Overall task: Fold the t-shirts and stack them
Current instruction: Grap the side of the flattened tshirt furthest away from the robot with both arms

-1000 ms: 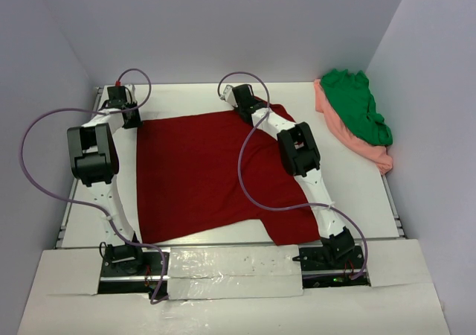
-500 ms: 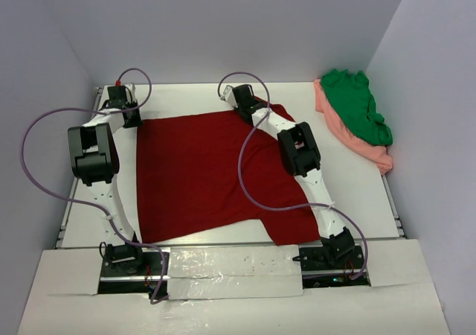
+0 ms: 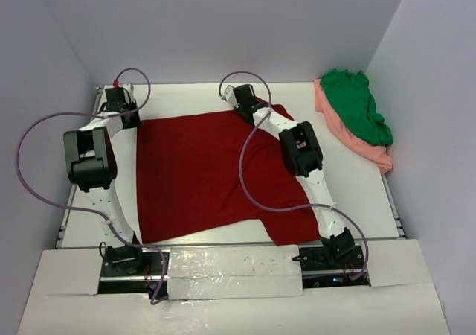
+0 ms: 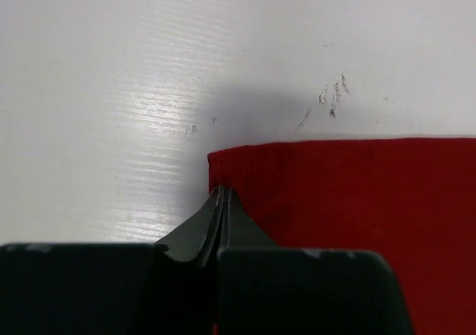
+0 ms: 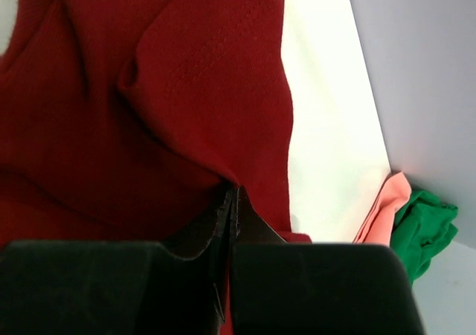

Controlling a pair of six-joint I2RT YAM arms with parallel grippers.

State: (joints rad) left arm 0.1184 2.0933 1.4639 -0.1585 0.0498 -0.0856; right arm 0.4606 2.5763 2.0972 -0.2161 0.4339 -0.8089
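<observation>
The dark red t-shirt (image 3: 197, 175) lies spread flat across the middle of the table. My left gripper (image 3: 132, 119) is shut on its far left corner (image 4: 230, 164), held low at the table. My right gripper (image 3: 249, 112) is shut on a fold of the same shirt near its far right sleeve (image 5: 223, 89). The bright green t-shirt (image 3: 357, 104) lies crumpled on the salmon pink t-shirt (image 3: 357, 141) at the far right by the wall; both show in the right wrist view, green (image 5: 424, 227) and pink (image 5: 383, 205).
White table surface (image 3: 193, 97) runs behind the red shirt. Pale grey walls (image 3: 223, 22) close in the back and both sides. The arms' purple cables (image 3: 44, 126) loop over the left and the middle.
The left arm's elbow has shifted slightly left and toward the front. The shirt and the right arm look almost unchanged.
</observation>
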